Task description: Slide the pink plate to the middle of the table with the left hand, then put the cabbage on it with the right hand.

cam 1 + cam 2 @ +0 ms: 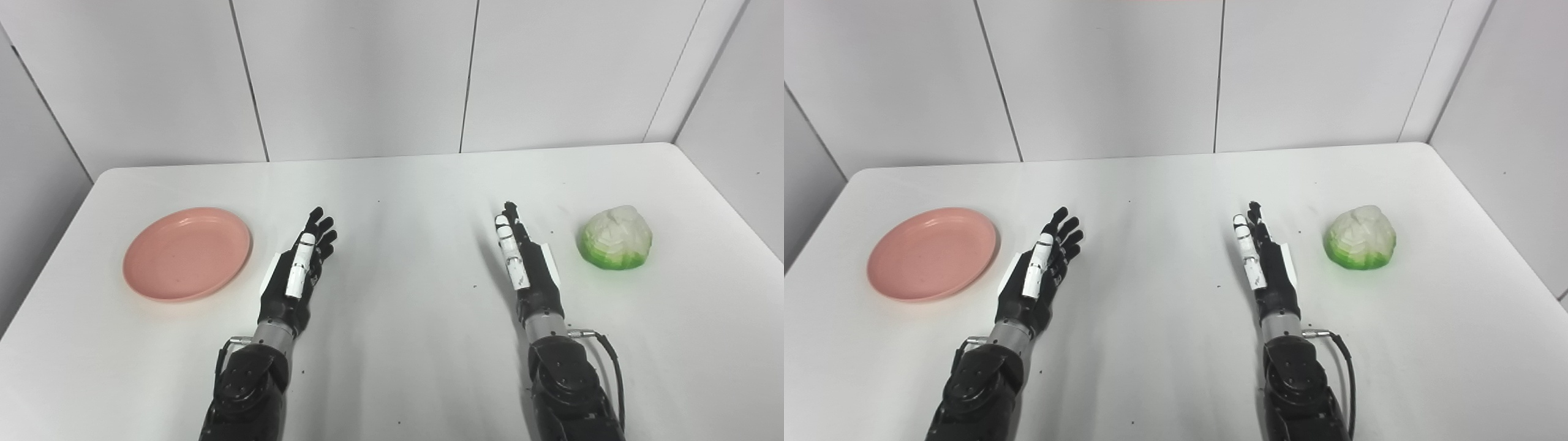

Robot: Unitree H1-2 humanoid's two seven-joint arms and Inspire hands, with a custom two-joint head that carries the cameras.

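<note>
The pink plate (187, 253) lies empty on the left side of the white table (404, 202). My left hand (300, 266) is open, fingers straight and pointing away, just right of the plate and not touching it. The cabbage (616, 237), pale with a green base, sits on the right side of the table. My right hand (523, 260) is open, fingers straight, a short way left of the cabbage and apart from it. Both hands hold nothing.
White wall panels (367, 73) stand behind the table's far edge, and a wall runs close along the right side (747, 122). Small dark specks dot the tabletop. Bare table lies between the two hands.
</note>
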